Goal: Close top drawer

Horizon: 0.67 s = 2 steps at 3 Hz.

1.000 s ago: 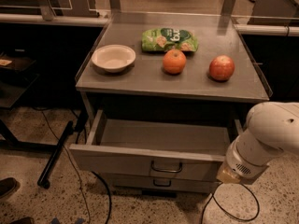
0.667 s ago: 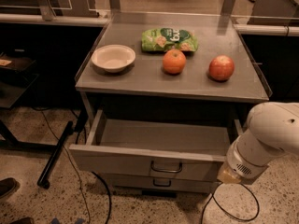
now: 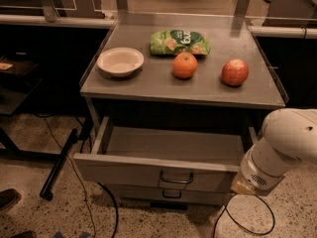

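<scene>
The top drawer of the grey metal table is pulled out wide and its inside looks empty. Its front panel carries a dark bow handle at the centre. A white rounded arm segment stands at the drawer's right front corner, close to the panel's right end. The gripper itself shows at the bottom of this arm segment.
On the table top lie a white bowl, a green snack bag, an orange and a red apple. A lower drawer sits shut beneath. Cables and a black bar lie on the floor at left.
</scene>
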Available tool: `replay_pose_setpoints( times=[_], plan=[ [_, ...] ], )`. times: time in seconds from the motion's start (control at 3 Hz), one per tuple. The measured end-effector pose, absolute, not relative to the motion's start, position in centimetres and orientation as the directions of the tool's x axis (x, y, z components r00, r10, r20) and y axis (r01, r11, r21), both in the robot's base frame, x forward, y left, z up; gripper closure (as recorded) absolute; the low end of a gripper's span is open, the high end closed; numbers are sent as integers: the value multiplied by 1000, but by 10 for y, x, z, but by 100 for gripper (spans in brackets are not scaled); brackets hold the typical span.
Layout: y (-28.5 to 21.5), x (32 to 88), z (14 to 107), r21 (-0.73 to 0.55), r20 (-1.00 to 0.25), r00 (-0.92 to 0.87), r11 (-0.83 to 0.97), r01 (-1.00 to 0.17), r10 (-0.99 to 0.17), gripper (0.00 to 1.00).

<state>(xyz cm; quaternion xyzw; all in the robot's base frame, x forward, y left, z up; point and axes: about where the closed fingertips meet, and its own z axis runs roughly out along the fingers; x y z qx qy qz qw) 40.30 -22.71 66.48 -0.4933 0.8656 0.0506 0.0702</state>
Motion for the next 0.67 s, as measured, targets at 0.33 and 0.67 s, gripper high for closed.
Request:
replay_pose_setpoints(
  times=[0.33,0.67],
  plan=[
    [-227,403,665,18,-171,-504,508,-861,-847,7],
    [-227,403,665,18,-171,-504,508,-861,-847,0]
  ],
)
